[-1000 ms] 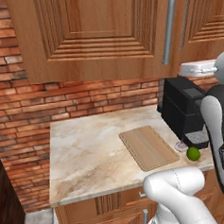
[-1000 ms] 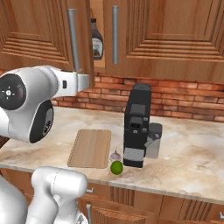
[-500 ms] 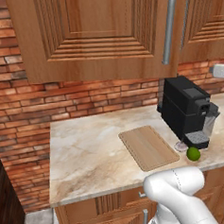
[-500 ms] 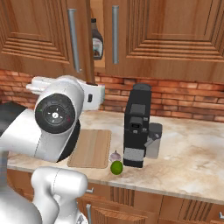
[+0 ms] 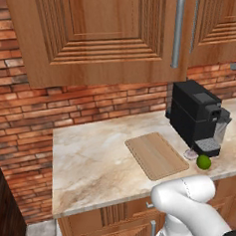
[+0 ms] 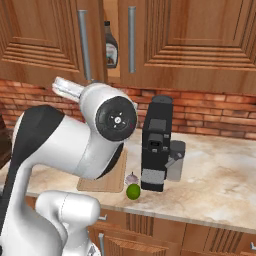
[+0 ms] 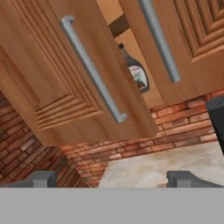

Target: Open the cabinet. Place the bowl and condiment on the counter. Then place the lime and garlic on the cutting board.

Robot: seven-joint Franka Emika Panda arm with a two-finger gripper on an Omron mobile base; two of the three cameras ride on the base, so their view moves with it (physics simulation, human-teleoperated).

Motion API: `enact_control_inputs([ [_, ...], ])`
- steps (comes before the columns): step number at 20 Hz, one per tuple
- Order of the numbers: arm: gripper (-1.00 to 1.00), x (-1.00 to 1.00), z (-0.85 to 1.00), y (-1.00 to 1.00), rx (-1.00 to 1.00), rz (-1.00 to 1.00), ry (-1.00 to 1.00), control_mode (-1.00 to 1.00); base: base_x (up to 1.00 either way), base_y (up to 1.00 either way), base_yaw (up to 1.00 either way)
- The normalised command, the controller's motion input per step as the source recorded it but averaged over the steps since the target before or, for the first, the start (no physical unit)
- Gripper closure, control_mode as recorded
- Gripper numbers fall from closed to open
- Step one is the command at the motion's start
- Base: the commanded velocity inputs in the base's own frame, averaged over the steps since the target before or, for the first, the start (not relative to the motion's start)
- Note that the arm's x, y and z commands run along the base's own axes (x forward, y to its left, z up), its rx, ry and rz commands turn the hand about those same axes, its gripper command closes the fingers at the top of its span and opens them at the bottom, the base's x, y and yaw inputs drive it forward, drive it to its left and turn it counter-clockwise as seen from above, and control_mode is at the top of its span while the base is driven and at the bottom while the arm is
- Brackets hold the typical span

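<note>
The cabinet (image 7: pixel 65 87) hangs above the counter (image 7: pixel 175 162), its left door ajar. Through the gap between the doors the condiment (image 7: pixel 136 72) stands inside, a dark bottle with a pale label, also visible in the right base view (image 6: pixel 111 47). My gripper (image 7: pixel 113 179) is open, below and short of the left door's bar handle (image 7: pixel 92 70), with nothing between its fingertips (image 7: pixel 41 178). The lime (image 6: pixel 133 191) and the garlic (image 6: pixel 131 178) lie on the counter beside the cutting board (image 5: pixel 155 155). The bowl is hidden.
A black coffee machine (image 5: pixel 195 117) stands on the counter right of the board, close behind the lime (image 5: pixel 203 162). My arm's big elbow (image 6: pixel 115 117) covers part of the board in the right base view. A red brick wall (image 5: pixel 64 101) backs the counter.
My arm has swung across: it has left the right side of the left base view, and its elbow has moved rightward in the right base view. The door stays ajar.
</note>
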Motion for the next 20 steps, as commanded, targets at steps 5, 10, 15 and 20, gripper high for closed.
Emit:
enact_control_inputs([
  [5, -1.00, 0.24, 0.00, -0.10, 0.23, 0.05, 0.13, -1.00, 0.00, 0.00, 0.00],
  [10, -1.00, 0.44, 0.00, -0.01, 0.17, 0.01, 0.18, -1.00, 0.00, 0.00, 0.00],
  [15, -1.00, 0.47, 0.00, 0.00, 0.06, 0.01, 0.17, -1.00, 0.00, 0.00, 0.00],
  [20, -1.00, 0.40, 0.00, -0.02, 0.10, 0.02, 0.13, -1.00, 0.00, 0.00, 0.00],
])
